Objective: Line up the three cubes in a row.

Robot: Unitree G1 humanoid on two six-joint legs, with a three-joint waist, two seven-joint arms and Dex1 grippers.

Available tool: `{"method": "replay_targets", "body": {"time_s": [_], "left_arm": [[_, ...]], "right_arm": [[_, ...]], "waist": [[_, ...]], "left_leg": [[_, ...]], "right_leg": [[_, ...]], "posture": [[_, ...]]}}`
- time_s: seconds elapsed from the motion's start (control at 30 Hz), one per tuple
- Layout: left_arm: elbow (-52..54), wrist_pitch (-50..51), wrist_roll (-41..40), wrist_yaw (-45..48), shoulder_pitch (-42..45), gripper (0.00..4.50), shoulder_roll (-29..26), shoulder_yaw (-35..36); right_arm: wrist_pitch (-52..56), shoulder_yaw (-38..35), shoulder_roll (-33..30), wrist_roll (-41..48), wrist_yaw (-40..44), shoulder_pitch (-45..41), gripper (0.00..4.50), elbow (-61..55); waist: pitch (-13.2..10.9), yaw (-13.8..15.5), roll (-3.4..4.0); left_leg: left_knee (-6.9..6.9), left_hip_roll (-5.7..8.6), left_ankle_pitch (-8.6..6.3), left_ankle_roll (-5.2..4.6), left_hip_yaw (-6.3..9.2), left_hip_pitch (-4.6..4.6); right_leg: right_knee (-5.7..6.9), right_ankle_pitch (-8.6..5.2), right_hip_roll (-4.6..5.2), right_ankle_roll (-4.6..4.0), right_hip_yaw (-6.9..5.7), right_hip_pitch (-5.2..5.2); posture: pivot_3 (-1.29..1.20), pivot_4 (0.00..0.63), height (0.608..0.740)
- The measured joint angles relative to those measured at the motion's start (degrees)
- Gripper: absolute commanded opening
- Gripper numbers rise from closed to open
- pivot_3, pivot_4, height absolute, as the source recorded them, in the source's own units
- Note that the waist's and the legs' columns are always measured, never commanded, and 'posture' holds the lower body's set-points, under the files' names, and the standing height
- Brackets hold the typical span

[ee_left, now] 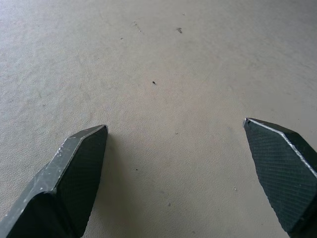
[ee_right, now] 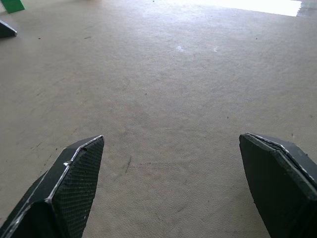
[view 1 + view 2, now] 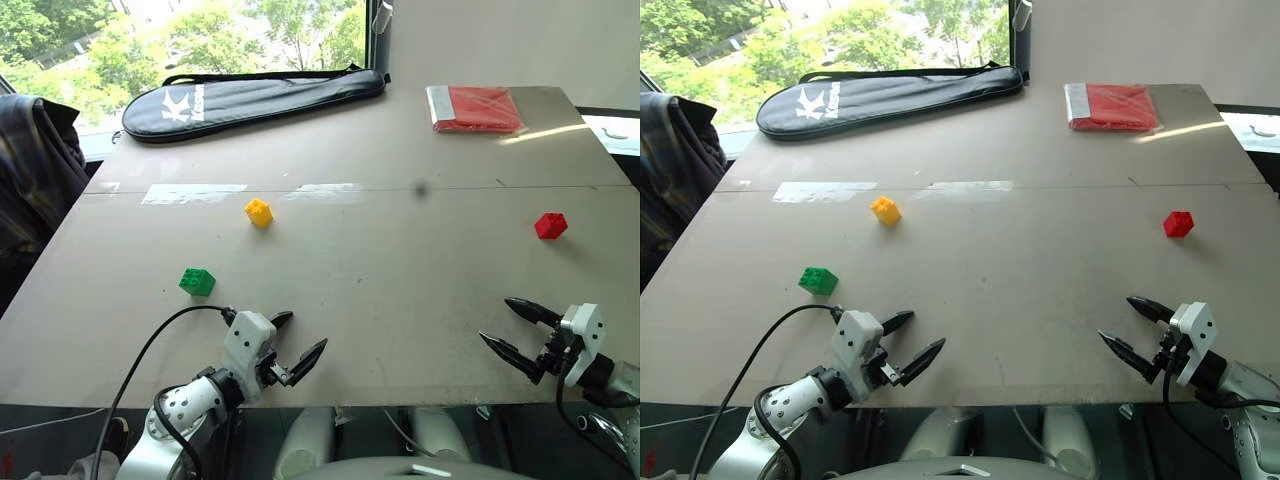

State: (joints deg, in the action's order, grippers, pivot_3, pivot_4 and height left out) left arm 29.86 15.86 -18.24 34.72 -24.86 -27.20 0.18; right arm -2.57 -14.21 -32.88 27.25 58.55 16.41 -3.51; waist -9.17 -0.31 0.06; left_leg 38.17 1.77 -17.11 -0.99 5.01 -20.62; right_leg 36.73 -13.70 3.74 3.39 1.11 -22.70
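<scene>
Three small studded cubes lie apart on the brown table (image 3: 400,270). The yellow cube (image 3: 259,212) sits left of centre, the green cube (image 3: 197,281) nearer and further left, the red cube (image 3: 550,225) far to the right. My left gripper (image 3: 302,333) hovers open at the near edge, below and right of the green cube, with nothing between its fingers. My right gripper (image 3: 508,325) stands open at the near right edge, well below the red cube. A corner of the green cube (image 2: 12,5) shows in the right wrist view.
A black racket bag (image 3: 250,100) lies along the far left edge. A flat red packet (image 3: 477,108) rests at the far right. Strips of clear tape (image 3: 193,192) run across the table's seam. Dark cloth (image 3: 35,170) hangs off the left side.
</scene>
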Motion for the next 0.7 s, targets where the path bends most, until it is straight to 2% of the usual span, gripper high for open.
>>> {"method": "replay_targets", "body": {"time_s": [0.33,0.63,0.7], "left_arm": [[2.2,2.7,-2.3,0.4,0.0,4.48,-0.1,-0.3],[3.3,5.5,-2.3,0.0,3.4,4.48,-0.4,-0.4],[3.3,5.9,-2.3,0.3,4.6,4.48,-1.1,-0.3]], "right_arm": [[0.1,0.0,-0.2,-0.8,-1.3,-1.9,4.50,0.5],[1.8,-0.3,-0.8,-0.5,-1.9,-1.9,4.50,1.1],[3.5,-0.6,-0.7,-0.1,-4.1,-2.3,4.50,1.0]], "waist": [[-0.1,0.1,-0.06],[-0.1,0.1,-0.07],[-0.1,0.1,-0.07]], "left_leg": [[0.00,0.01,0.00,0.00,0.03,-0.05],[0.00,0.01,0.00,0.00,0.02,-0.04],[0.00,0.01,0.00,0.00,0.02,-0.04]], "right_leg": [[-0.01,0.01,0.00,-0.01,-0.03,-0.01],[-0.01,0.01,-0.01,-0.02,-0.02,-0.02],[-0.01,0.02,-0.01,-0.02,-0.02,-0.02]], "posture": [[0.00,0.150,0.740],[0.00,0.150,0.740],[0.00,0.150,0.740]]}}
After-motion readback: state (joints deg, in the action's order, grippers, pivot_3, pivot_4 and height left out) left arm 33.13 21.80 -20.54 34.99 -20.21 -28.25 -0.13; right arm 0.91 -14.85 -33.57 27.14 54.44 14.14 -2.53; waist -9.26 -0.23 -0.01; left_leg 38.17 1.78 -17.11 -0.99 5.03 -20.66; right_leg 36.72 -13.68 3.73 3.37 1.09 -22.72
